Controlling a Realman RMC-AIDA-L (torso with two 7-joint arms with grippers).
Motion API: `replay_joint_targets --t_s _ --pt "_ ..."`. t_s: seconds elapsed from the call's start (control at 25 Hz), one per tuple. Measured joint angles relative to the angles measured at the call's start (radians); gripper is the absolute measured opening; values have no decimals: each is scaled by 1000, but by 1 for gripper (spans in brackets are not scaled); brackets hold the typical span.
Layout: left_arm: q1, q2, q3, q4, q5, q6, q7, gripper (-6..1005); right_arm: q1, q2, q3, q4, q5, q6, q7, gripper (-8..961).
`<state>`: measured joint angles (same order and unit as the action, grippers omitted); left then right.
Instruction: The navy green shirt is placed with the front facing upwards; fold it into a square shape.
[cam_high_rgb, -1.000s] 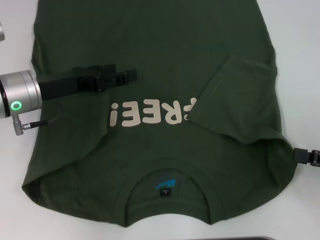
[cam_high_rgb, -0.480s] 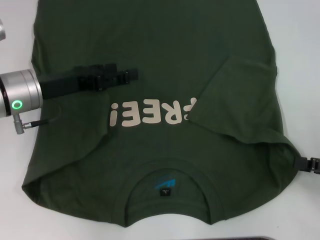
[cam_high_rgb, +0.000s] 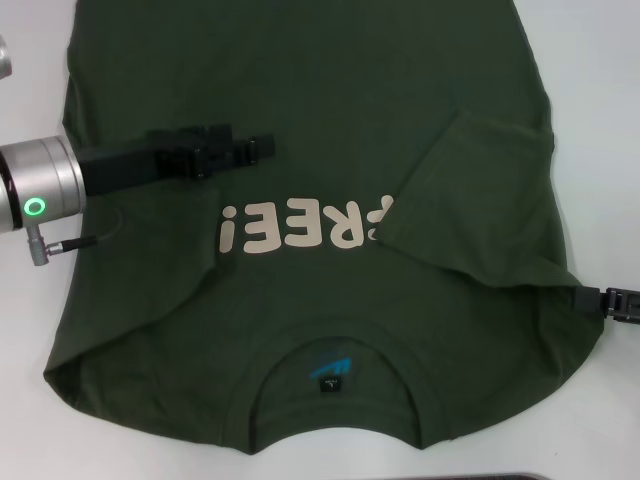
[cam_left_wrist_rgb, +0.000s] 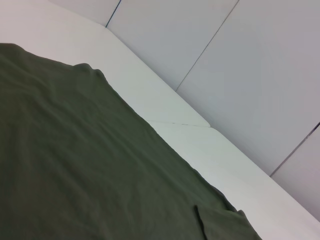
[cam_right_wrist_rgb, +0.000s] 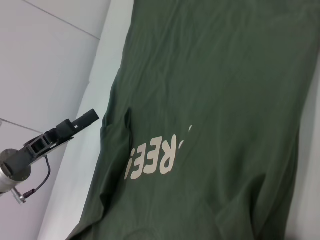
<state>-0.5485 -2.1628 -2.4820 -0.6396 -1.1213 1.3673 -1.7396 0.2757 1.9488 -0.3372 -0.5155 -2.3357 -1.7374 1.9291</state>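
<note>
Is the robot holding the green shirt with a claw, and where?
Cannot be told. The left claw is above the shirt; the right claw is at its sleeve edge.

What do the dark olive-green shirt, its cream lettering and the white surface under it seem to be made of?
The dark olive-green short-sleeved shirt looks like soft matte knit fabric, likely cotton: it creases and drapes. Its cream chest lettering seems a flat print, smooth and opaque. The white table looks hard, smooth and matte, perhaps laminate.

Left gripper (cam_high_rgb: 262, 148) extended rightward, right gripper (cam_high_rgb: 600, 298) barely visible at right edge
</note>
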Motion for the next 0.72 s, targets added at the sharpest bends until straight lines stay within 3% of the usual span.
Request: replay_joint_targets --t_s 0.2,0.32,0.52,0.72 --pt "-1 3 7 0 6 0 -2 888 2 0 0 0 3 1 2 816" --pt "5 17 48 -2 12 6 -28 887 4 -4 8 0 6 -2 2 816" --pt "20 60 115 -6 13 42 -117 884 17 -7 20 0 7 -7 2 816" --pt "34 107 121 -9 26 102 -186 883 24 -7 21 -2 4 -1 0 815"
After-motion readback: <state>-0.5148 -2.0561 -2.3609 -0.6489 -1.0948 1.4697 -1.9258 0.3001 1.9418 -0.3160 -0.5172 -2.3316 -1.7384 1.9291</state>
